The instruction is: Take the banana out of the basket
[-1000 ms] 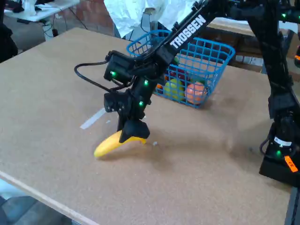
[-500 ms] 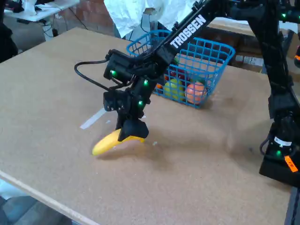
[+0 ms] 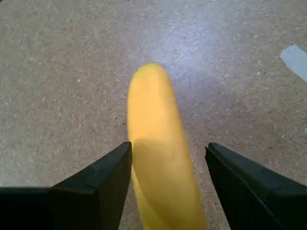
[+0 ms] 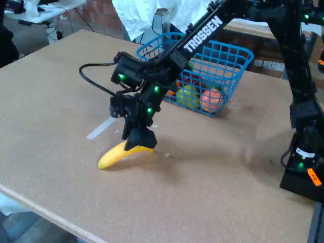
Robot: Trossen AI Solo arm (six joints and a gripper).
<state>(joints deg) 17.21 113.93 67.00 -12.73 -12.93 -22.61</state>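
The banana was already out on the counter, lying between the jaws of the opened gripper. Release step, I'd say. Next it just needed to lift clear, basket well behind it.

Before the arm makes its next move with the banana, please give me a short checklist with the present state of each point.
1. banana out of the basket: ok.
2. Banana lies on the table: ok in the fixed view.
3. gripper open, gap on the right side in the wrist view: ok.
4. Left finger free of the banana: cannot tell.
5. Bare table around the banana: ok.
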